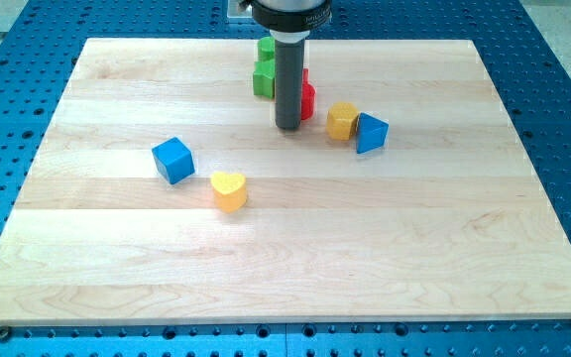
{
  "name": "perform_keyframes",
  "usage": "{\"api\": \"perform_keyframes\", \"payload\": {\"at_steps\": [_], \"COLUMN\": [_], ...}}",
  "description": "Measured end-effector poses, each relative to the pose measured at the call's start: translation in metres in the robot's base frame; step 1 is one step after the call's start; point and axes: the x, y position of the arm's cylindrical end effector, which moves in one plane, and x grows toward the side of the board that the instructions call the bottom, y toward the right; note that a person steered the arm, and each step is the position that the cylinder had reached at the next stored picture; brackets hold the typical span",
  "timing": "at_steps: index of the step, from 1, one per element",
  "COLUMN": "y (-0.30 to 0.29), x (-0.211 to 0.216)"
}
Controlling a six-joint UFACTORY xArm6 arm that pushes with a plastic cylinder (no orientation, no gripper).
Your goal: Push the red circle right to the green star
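You are seeing my tip (287, 127) resting low on the worktop (414, 248), touching the red block (307, 97), whose shape the rod is mostly hiding. There is no hand here, only the rod. The red block is already sitting just right of 2 green blocks (264, 71), so little appears left.

My tip (287, 127), rod upright, upper centre.

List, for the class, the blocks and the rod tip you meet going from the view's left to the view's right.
blue cube → yellow heart → green block → my tip → yellow block → blue triangle. The red block is mostly hidden behind the rod, so it is left out.
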Motion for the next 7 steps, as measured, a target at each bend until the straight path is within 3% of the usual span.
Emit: {"api": "perform_keyframes", "payload": {"at_steps": [3, 6, 7], "y": [0.0, -0.003, -0.02], "x": [-0.055, -0.074, -0.023]}}
